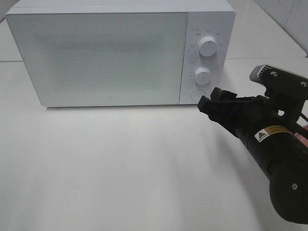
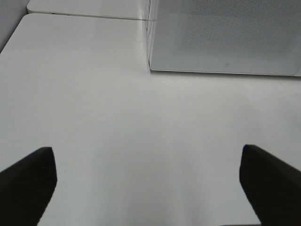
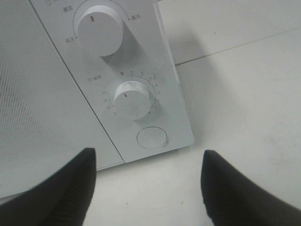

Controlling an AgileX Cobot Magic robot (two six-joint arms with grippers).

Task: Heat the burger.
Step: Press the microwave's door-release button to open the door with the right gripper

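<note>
The burger is out of view in every frame. The white microwave (image 1: pixel 110 53) stands at the back of the table with its door shut. My right gripper (image 1: pixel 212 102) is open and empty, hovering just in front of the control panel, close to the round door button (image 1: pixel 196 95). In the right wrist view the gripper (image 3: pixel 148 188) has its fingers spread below that button (image 3: pixel 151 137) and the lower knob (image 3: pixel 131 99). My left gripper (image 2: pixel 148 188) is open and empty over bare table, short of the microwave's front left corner (image 2: pixel 151 69).
The panel carries an upper knob (image 1: pixel 208 46) and a lower knob (image 1: pixel 202 75). The white table (image 1: pixel 120 163) stretches in front of the microwave. A pink sliver (image 1: pixel 301 137) shows at the right edge behind my right arm.
</note>
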